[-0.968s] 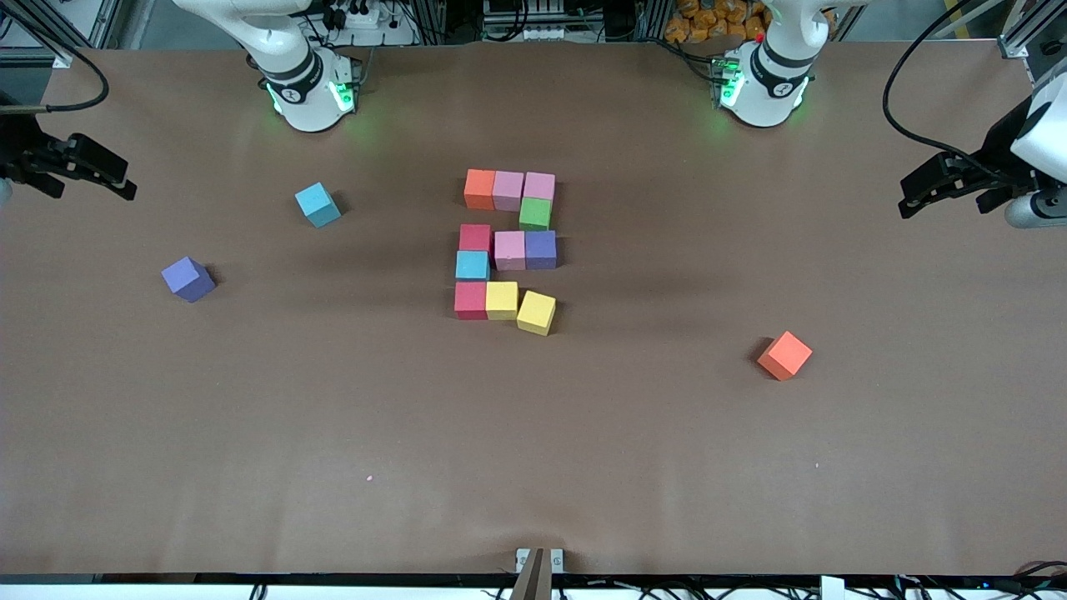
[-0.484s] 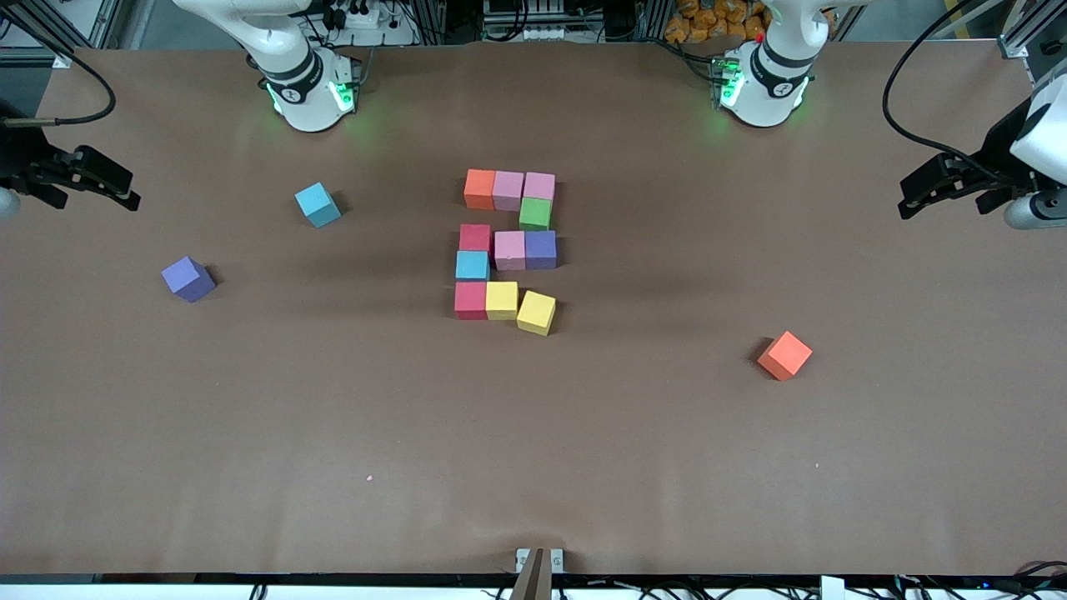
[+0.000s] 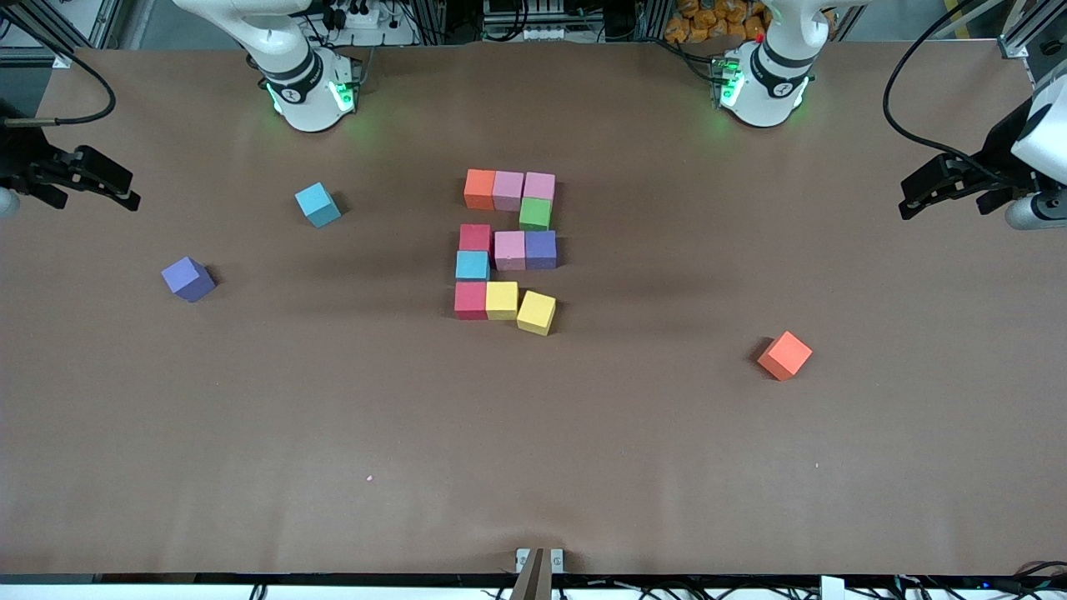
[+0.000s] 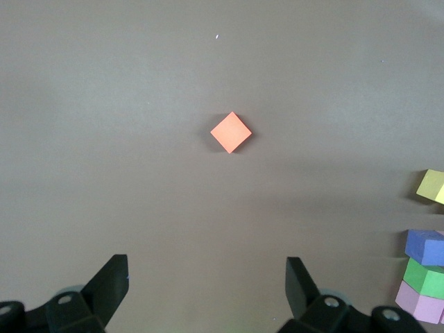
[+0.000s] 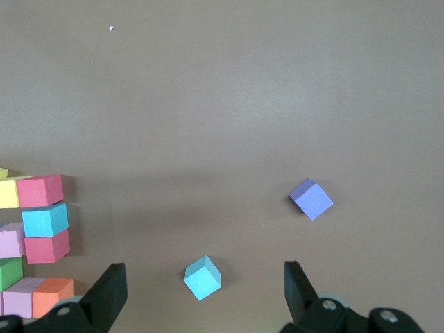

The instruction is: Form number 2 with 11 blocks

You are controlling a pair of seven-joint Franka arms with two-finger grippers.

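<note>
Number 2 (image 3: 506, 247): eleven blocks, mid-table, last yellow block (image 3: 536, 312) skewed. Loose cubes: cyan (image 3: 318, 204), purple (image 3: 188, 278), orange (image 3: 784, 355). Left gripper (image 4: 207, 284) and right gripper (image 5: 205, 288): at table ends, jaws wide, empty.

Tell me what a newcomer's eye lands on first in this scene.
First, the number 2 of coloured blocks at the table's middle, its end yellow block sitting askew. Next, three loose cubes: a cyan block and a purple block toward the right arm's end, an orange block toward the left arm's end. The left gripper and right gripper wait open over the table's ends.
</note>
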